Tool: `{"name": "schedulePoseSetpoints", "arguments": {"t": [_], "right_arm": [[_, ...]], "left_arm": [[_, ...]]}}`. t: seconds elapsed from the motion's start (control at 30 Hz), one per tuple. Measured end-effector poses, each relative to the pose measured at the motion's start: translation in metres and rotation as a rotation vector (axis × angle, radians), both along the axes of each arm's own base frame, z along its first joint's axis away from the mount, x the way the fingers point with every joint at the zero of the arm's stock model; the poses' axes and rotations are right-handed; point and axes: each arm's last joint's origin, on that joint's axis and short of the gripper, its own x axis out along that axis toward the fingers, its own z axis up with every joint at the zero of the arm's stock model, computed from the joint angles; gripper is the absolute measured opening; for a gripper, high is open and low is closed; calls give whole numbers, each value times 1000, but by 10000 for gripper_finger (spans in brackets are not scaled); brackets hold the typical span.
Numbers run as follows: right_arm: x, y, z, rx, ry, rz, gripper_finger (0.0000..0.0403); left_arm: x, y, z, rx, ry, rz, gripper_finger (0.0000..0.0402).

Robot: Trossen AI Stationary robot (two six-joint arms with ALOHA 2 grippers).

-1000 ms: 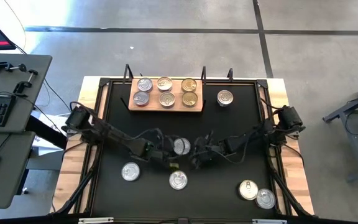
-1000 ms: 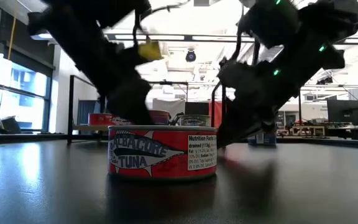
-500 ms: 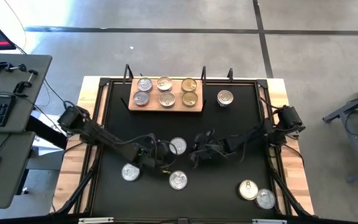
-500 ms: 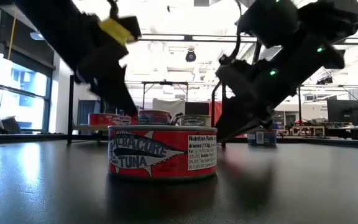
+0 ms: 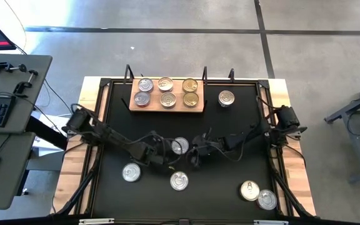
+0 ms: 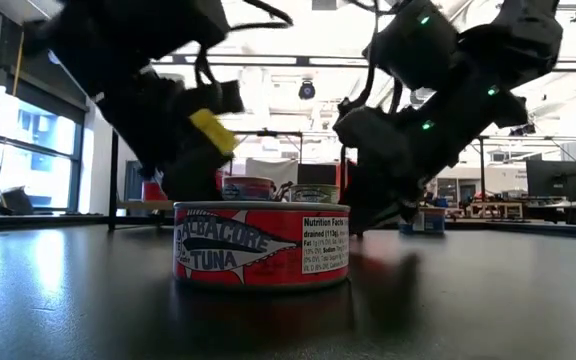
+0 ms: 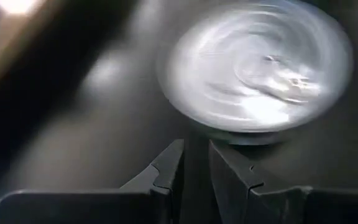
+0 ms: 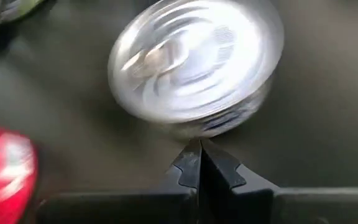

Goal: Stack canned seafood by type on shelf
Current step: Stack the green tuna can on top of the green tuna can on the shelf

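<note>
Pincer [image 8: 199, 163] faces silver-topped round tin [image 8: 196, 68].

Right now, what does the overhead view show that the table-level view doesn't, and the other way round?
Only overhead: all six tins on the wooden shelf, and the middle tin between the left hand and right hand. Only table-level: the red tuna label and the room behind. Both show the two arms low over the table.

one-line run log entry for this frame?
phase: closing on centre can | left hand: beside can, nearly shut, empty | right hand: shut, opposite side | shelf: six cans
</note>
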Motion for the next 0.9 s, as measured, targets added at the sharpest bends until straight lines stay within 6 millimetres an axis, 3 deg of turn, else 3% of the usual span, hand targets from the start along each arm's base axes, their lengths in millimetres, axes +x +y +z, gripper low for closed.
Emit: {"name": "schedulePoseSetpoints", "arguments": {"t": [0.2,0.33,0.47,0.63,0.77,0.9], "right_arm": [[-6,25,-2,-29,18,130,0],[-9,31,-2,-82,15,131,0],[-11,27,-3,-119,28,12,0],[-8,2,-5,-151,29,-207,0],[-1,-15,-2,-112,7,-193,0],[1,-17,-2,-56,6,-122,0]], "left_arm": [[-27,2,31,84,-6,102,64],[-27,-10,38,88,-69,52,64],[-11,-23,31,95,-135,-53,64],[11,-30,12,103,-129,-216,64],[20,-24,-6,153,-85,-245,64],[20,-16,-7,181,-31,-233,64]]}}
